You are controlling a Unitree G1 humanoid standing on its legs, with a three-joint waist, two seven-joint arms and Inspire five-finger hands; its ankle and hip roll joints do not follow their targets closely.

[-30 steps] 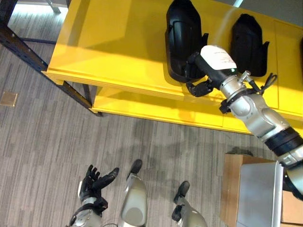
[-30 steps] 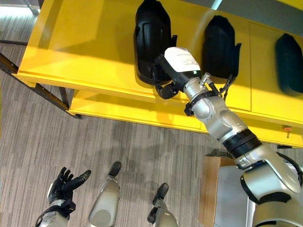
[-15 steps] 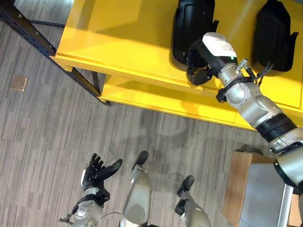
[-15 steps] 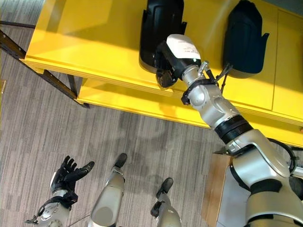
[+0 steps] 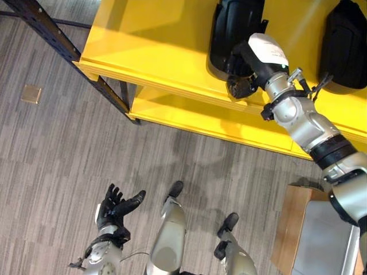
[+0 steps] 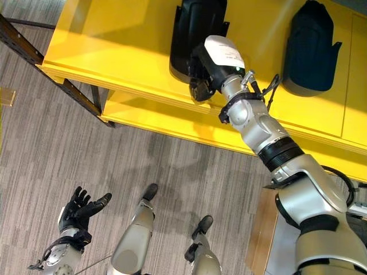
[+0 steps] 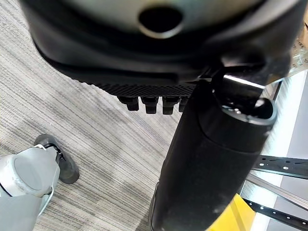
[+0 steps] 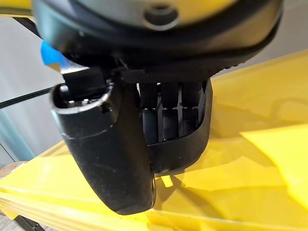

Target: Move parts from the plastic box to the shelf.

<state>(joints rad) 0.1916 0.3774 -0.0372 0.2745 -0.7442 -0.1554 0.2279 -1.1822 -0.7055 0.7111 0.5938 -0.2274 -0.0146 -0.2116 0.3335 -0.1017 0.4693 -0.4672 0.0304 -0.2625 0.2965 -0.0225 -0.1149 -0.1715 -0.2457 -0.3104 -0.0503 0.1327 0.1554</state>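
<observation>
At the upper right of the frame, the right hand [image 5: 243, 73] reaches onto the yellow shelf [image 5: 155, 40], its fingers [image 8: 163, 113] curled against the near end of a black part [image 5: 235, 28] lying there. Another black part [image 5: 346, 46] lies further right. The left hand [image 5: 114, 207] hangs at lower left, fingers relaxed, holding nothing.

The right hand [image 6: 200, 71] has moved the black part [image 6: 192, 28] left along the shelf [image 6: 114, 40].
</observation>
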